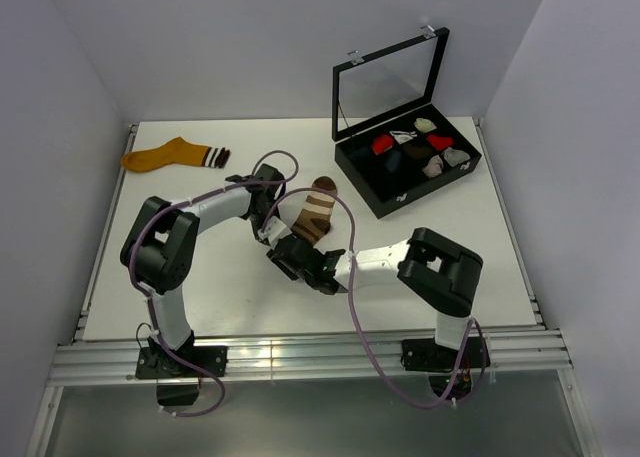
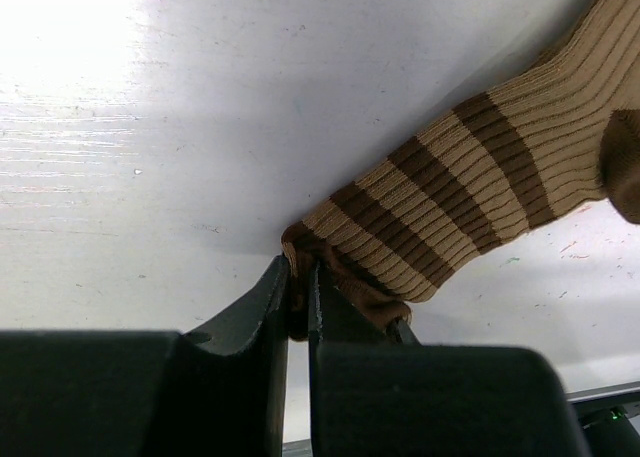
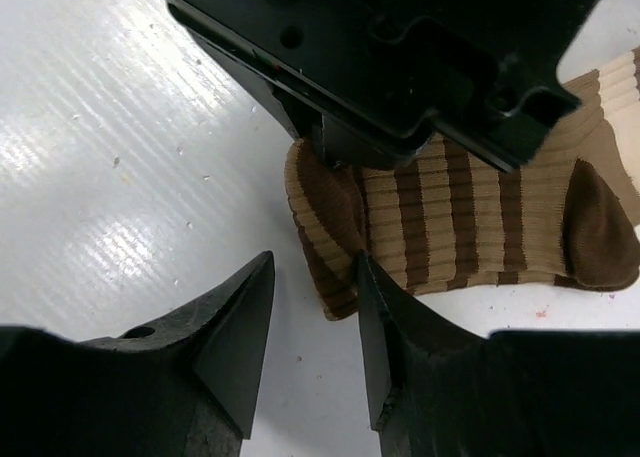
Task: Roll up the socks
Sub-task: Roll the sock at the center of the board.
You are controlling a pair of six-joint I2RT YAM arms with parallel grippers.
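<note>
The brown sock with cream stripes [image 1: 314,213] lies mid-table, its dark heel [image 3: 598,239] to the right in the right wrist view. My left gripper [image 2: 298,269] is shut on the sock's folded cuff edge [image 2: 345,267], pinching the fabric between its jaws. My right gripper [image 3: 315,277] is open right at the same cuff end [image 3: 330,247], one finger [image 3: 385,317] touching the fabric, the other finger [image 3: 240,317] on bare table. The mustard-orange sock with a dark striped cuff [image 1: 175,155] lies flat at the far left, away from both grippers.
A black box [image 1: 405,167] with an open glass lid stands at the back right and holds several small sock bundles. White walls close in the table on the left, back and right.
</note>
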